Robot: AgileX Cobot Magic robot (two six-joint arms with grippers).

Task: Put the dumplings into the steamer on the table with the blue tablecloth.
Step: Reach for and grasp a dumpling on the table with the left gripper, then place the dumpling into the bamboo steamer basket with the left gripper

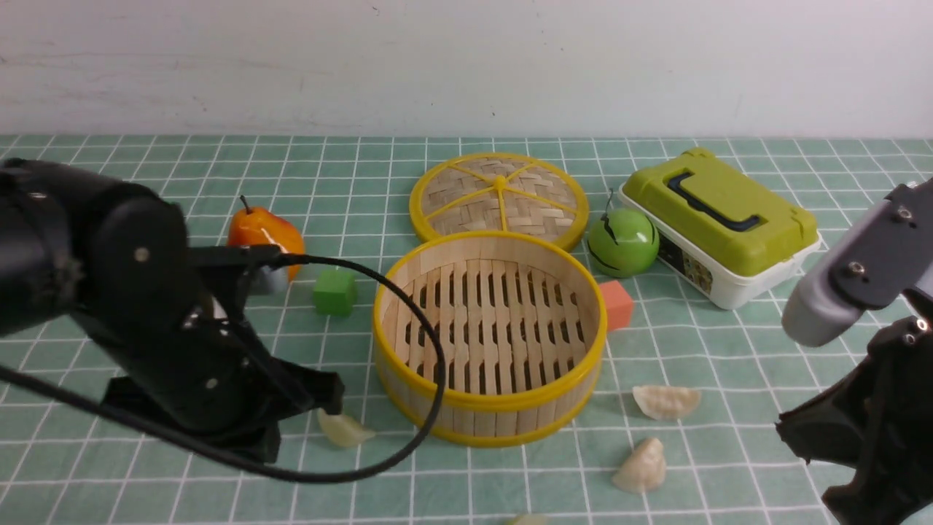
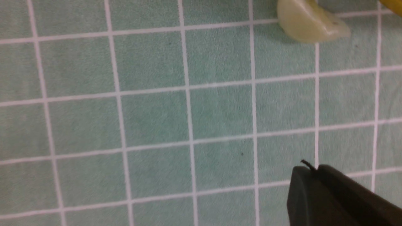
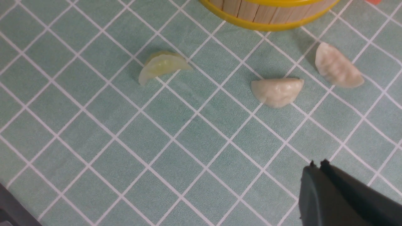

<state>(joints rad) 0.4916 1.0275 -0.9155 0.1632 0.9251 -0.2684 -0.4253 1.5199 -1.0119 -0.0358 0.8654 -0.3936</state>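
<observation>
The left gripper (image 2: 313,169) is closed, its tips together and holding nothing; the right gripper (image 3: 318,164) is likewise closed and bare. One dumpling (image 1: 344,429) lies left of the steamer (image 1: 490,421), two near its right side, and another nearer on the tablecloth (image 1: 452,496).

— What is being held up by the counter (image 1: 729,350)?
— The steamer (image 1: 503,321) is being ringed by yellow rims, and its slatted floor is being left uncovered.
— And behind it?
— A woven lid (image 1: 466,197) is being partly hidden by the steamer. A green-lidded box (image 1: 721,219) is being seen beside a green fruit (image 1: 624,242), both being carried on gridded cloth.
</observation>
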